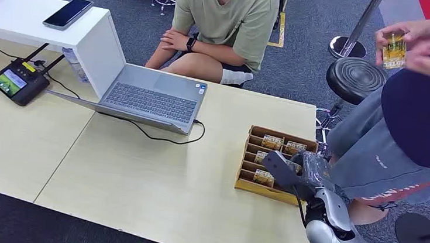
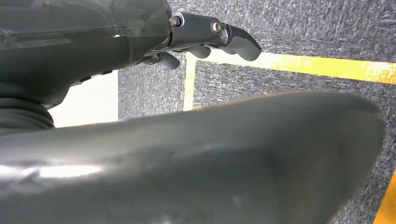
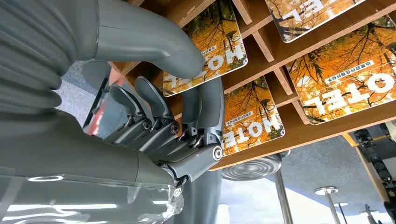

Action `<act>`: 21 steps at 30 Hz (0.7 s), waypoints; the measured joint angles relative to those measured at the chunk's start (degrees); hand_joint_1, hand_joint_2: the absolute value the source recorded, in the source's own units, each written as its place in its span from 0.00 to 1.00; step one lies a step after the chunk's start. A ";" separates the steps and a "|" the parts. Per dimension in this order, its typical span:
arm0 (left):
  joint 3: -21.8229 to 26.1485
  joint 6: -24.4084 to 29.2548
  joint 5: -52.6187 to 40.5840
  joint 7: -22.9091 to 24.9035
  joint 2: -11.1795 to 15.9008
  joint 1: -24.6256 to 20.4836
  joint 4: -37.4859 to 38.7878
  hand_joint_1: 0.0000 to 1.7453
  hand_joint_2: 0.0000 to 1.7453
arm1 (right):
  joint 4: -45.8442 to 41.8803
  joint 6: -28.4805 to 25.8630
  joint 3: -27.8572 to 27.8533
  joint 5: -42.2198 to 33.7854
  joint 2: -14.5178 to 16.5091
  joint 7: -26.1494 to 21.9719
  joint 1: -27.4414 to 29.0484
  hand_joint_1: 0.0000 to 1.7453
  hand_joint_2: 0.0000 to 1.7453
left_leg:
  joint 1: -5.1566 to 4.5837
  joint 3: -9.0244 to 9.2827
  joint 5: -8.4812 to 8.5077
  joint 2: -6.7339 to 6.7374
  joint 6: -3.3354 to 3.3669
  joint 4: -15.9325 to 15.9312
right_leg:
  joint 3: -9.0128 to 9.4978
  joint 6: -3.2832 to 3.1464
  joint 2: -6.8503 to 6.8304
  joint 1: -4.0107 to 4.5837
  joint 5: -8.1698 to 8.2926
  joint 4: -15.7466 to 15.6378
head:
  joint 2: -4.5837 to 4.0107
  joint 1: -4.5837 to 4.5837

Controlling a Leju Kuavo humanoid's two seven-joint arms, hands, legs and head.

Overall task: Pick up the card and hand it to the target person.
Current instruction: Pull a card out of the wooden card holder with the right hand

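A wooden tray (image 1: 246, 186) with slots stands at the table's right edge and holds several orange HOTEL cards (image 1: 272, 142). My right hand (image 1: 290, 169) hangs over the tray's near right side. In the right wrist view the thumb (image 3: 154, 42) lies across the face of one card (image 3: 219, 46), and the dark fingers (image 3: 205, 107) reach up at that card's edge. Whether they pinch the card cannot be told; it still lies in its slot. My left hand (image 2: 205, 35) hangs beside the body over the carpet, fingers loose, holding nothing.
A standing person at the right holds a card (image 1: 394, 48) in raised hands. Another person (image 1: 222, 16) sits behind the table. An open laptop (image 1: 150, 95) with its cable, a black handheld device (image 1: 17, 81) and a phone (image 1: 67, 13) occupy the table's left half. A black stool (image 1: 354, 78) stands beyond the table.
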 joint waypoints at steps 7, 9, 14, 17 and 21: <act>0.00 -0.01 0.59 0.00 0.00 0.00 0.00 0.00 0.00 | -0.39 -2.04 -0.11 1.53 -0.17 0.43 0.32 0.86 1.00 | 0.00 0.00 0.00 0.00 0.00 0.00 | 0.00 0.00 0.00 0.00 0.00 0.00 | 0.00 -0.01; 0.00 0.04 0.89 -0.04 0.00 0.01 0.00 0.00 0.00 | -1.50 -2.75 -0.31 2.62 -0.58 1.27 0.64 0.86 1.00 | 0.00 0.00 0.00 0.00 0.00 0.01 | 0.00 0.00 0.00 0.00 0.00 0.00 | 0.00 -0.01; 0.02 0.46 1.50 -0.08 0.00 0.05 0.00 0.00 0.00 | -7.40 -4.84 -2.04 7.26 -2.73 4.09 1.97 0.86 1.00 | -0.01 0.00 0.00 0.00 0.00 0.02 | -0.01 0.00 0.00 0.00 0.00 0.00 | 0.00 0.00; 0.02 0.75 2.04 -0.13 0.00 0.13 0.00 0.00 0.00 | -13.23 -5.44 -3.86 10.40 -4.57 5.60 3.07 0.86 1.00 | -0.02 0.00 -0.01 0.01 0.00 0.02 | -0.02 0.00 0.01 0.00 0.00 -0.01 | 0.00 -0.01; 0.03 0.84 2.48 -0.39 0.00 0.17 0.00 0.00 0.00 | -21.25 -5.87 -6.34 13.45 -6.59 6.64 4.75 0.86 1.00 | -0.01 0.00 -0.01 0.00 0.00 0.01 | -0.02 0.00 0.00 0.00 0.00 -0.01 | 0.00 0.00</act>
